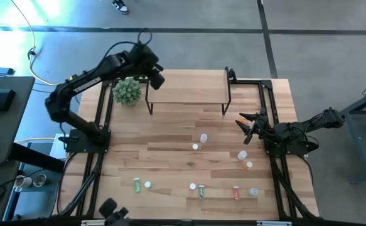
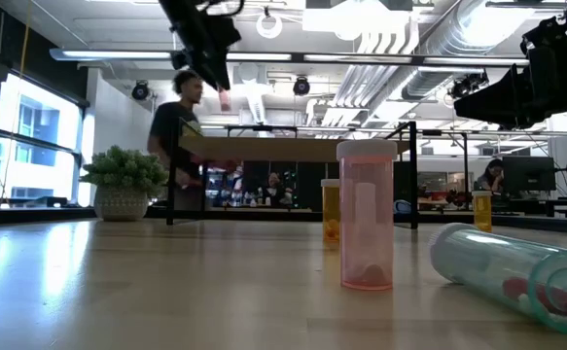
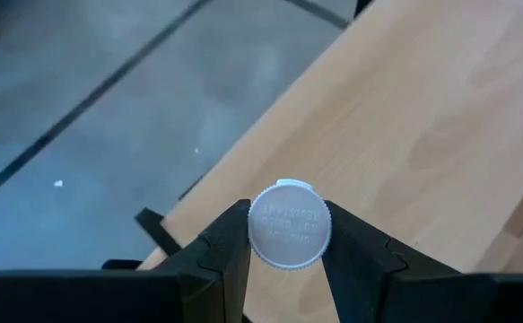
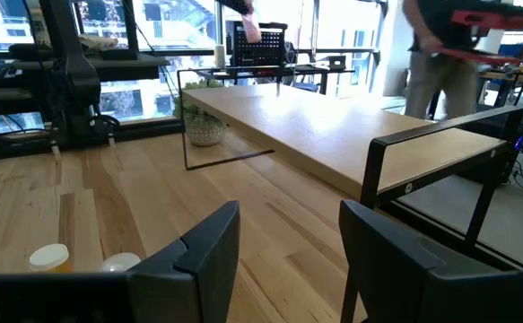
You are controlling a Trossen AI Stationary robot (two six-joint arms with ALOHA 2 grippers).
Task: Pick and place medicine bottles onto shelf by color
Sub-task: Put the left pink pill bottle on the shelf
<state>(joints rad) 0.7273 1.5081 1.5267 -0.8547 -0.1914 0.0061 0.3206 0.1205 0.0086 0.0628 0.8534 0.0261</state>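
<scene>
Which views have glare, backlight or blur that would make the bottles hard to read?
High view: window glare washes out the floor at the upper left; the table is evenly lit. Low view: bright windows and ceiling lights backlight the scene, and the lying bottle nearest the camera is soft. Left wrist view: the white cap is sharp. Right wrist view: the person behind the shelf is motion-blurred.

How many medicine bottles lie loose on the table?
11 bottles: two mid-table, three near the right gripper, six along the edge opposite the shelf. Left gripper holds another; others may be hidden.
</scene>
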